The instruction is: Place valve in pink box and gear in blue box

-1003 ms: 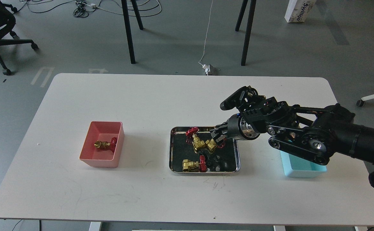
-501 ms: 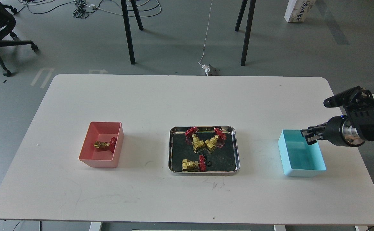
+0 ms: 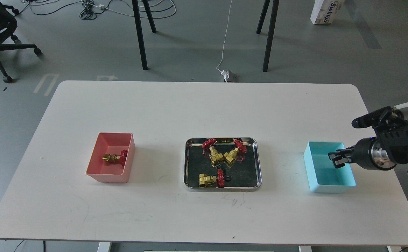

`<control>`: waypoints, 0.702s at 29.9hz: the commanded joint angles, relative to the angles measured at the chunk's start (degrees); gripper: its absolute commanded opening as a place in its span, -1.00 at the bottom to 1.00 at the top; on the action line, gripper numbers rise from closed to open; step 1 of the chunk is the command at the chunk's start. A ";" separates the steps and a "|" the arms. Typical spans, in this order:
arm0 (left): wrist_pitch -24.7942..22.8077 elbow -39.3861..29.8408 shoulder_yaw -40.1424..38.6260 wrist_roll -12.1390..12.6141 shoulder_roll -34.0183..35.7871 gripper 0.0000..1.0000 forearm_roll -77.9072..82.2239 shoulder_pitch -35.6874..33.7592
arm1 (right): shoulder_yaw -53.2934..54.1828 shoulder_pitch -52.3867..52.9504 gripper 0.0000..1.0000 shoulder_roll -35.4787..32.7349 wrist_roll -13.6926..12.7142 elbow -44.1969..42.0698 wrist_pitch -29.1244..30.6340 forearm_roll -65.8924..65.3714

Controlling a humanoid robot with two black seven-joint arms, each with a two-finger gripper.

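The pink box [image 3: 108,177] stands at the left of the table with one brass valve [image 3: 114,158] lying in it. The steel tray [image 3: 187,164] in the middle holds three more valves [image 3: 215,154], two leaning together at the back and one [image 3: 208,180] at the front. A tiny black gear [image 3: 228,178] lies next to the front valve, and a second gear [image 3: 219,167] lies just behind it. The blue box [image 3: 331,189] stands at the right. My right gripper [image 3: 337,160] hangs over the right part of the blue box; its dark fingers are too small to tell apart, and I see nothing in them. My left arm is out of view.
The white table [image 3: 176,112] reaches to a rounded far edge. Chair legs and cables are on the floor beyond it. My right arm [image 3: 393,150] comes in from the right edge, beside the blue box.
My right gripper left the tray, swung right to the blue box, and has now dropped a little lower over the box. The valves in the tray have not moved.
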 commanded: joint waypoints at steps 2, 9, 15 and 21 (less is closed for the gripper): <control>0.01 -0.04 0.25 0.09 0.37 0.85 0.00 0.08 | 0.30 -0.39 0.20 0.18 -0.01 0.17 0.00 0.87; 0.01 -0.04 0.52 0.26 -0.07 0.85 0.09 0.08 | 15.03 -0.39 0.46 0.62 -0.45 0.09 0.00 10.51; 0.10 -0.04 1.31 1.14 -2.61 0.85 0.18 0.52 | 29.81 0.04 0.67 6.50 -7.65 -3.60 0.00 28.89; 1.32 -0.04 4.91 1.23 -7.80 0.85 0.44 0.35 | 35.02 6.61 0.67 12.39 -8.80 -16.31 -14.52 42.35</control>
